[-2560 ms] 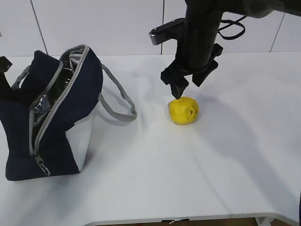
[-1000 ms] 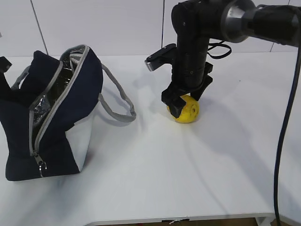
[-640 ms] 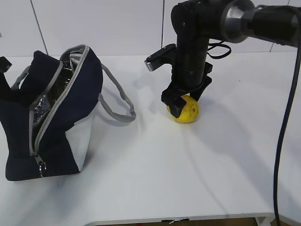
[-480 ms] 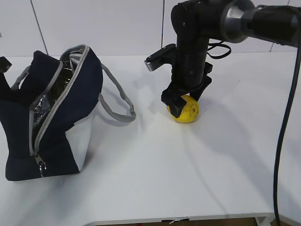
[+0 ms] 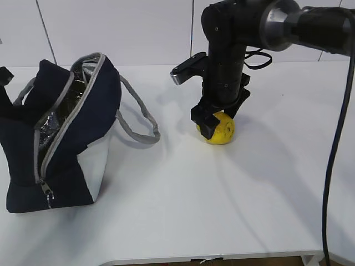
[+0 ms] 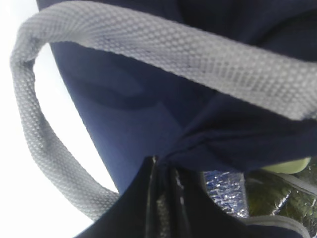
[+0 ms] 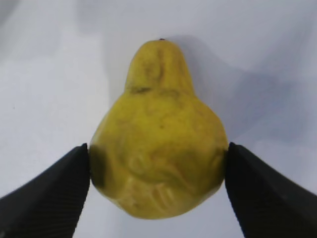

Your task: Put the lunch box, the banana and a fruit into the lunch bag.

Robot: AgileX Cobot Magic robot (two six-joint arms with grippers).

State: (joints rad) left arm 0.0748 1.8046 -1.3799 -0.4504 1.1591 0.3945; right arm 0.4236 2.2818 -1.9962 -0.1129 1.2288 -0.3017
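The round bumpy yellow fruit [image 5: 222,128] rests on the white table to the right of the middle. My right gripper [image 5: 218,122] stands over it from above. In the right wrist view the black pads are at either side of the fruit [image 7: 158,144], but my right gripper [image 7: 157,166] is still open. The navy lunch bag [image 5: 83,111] stands open at the left and shows its foil lining. My left gripper [image 6: 163,171] is shut on the bag's fabric rim [image 6: 148,109]. A pale green edge of the lunch box [image 6: 288,165] shows inside the bag. The banana is out of view.
The bag's grey handle [image 5: 138,119] loops out onto the table [image 5: 183,205] toward the fruit. It crosses the left wrist view [image 6: 163,44] too. A dark cable [image 5: 335,166] hangs at the right edge. The table's front edge runs just below the bag.
My right gripper came down from above the fruit and is open around its sides. In the last second it has barely moved. The bag and left arm are unchanged.
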